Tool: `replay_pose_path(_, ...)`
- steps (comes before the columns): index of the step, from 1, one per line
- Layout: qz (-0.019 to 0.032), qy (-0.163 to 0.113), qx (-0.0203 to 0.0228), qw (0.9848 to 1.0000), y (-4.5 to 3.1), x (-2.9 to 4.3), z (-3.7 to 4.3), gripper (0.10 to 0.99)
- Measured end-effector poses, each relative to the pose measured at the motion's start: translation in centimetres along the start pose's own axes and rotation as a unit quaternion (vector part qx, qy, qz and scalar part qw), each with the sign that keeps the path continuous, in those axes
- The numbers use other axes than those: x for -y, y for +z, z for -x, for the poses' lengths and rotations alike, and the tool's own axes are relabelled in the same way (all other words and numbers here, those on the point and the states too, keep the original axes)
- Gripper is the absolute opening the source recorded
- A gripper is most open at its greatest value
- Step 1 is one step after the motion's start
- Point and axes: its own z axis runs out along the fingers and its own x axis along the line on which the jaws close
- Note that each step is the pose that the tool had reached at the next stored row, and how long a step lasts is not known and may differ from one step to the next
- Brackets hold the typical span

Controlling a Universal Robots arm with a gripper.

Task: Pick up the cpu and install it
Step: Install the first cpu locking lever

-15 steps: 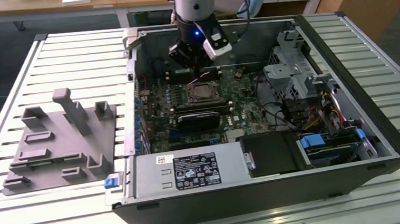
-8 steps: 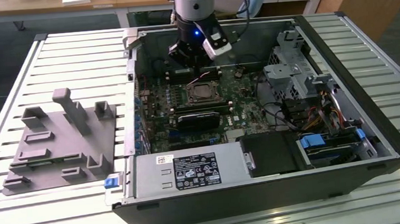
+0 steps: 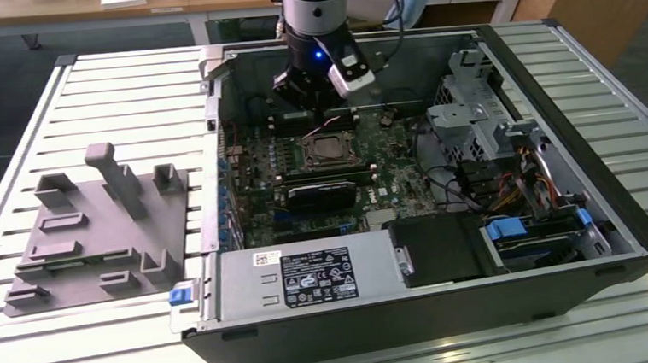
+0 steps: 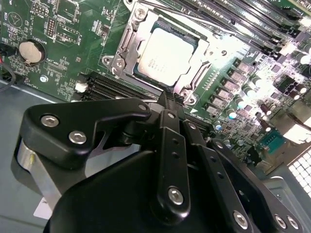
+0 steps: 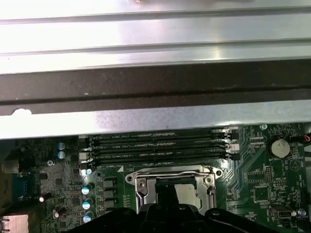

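Chip: we see the cpu [image 4: 167,53] seated in the socket [image 4: 127,48].
Gripper [image 4: 167,99]: pressed together, empty, just beside the socket.

End effector [image 5: 167,206] partly hides cpu [image 5: 187,193].

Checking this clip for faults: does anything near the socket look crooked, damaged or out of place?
Nothing stands out. The cpu lies flat and square inside the socket on the motherboard, edges parallel to the frame. The gripper is just beside the socket. The grey tray sits level outside the case.
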Motion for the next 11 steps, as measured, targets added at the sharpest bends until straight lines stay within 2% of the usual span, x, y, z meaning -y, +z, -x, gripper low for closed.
replay_pose_path(5, 0.0001, 0.0, 0.0, 1.0, 0.15, -0.54, 0.09, 0.106)
replay_pose_path(11, 0.0002, 0.0, -0.0001, 1.0, 0.41, -0.64, 0.41, 0.106)
